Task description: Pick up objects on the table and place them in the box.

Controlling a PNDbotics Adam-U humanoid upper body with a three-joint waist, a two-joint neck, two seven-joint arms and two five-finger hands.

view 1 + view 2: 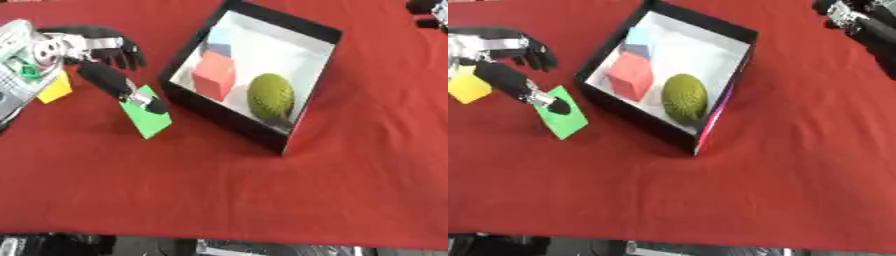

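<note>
A flat green block (pixel 150 119) lies on the red table just left of the black box (pixel 219 119). My left hand (pixel 92 46) hovers over it from the upper left. One straight digit (pixel 131 92) reaches down, its tip held above the green block, while the other fingers hang relaxed above and hold nothing. A yellow block (pixel 54 90) sits partly hidden behind that hand's wrist. Inside the white-lined box are a red cube (pixel 214 75), a blue cube (pixel 220 44) and a green spiky ball (pixel 269 95). My right hand (pixel 857 20) shows at the top right corner, far from the box.
The box stands askew at the upper middle, with its tall near wall facing me. Red cloth (pixel 219 200) stretches wide in front of and to the right of the box. The table's front edge runs along the bottom.
</note>
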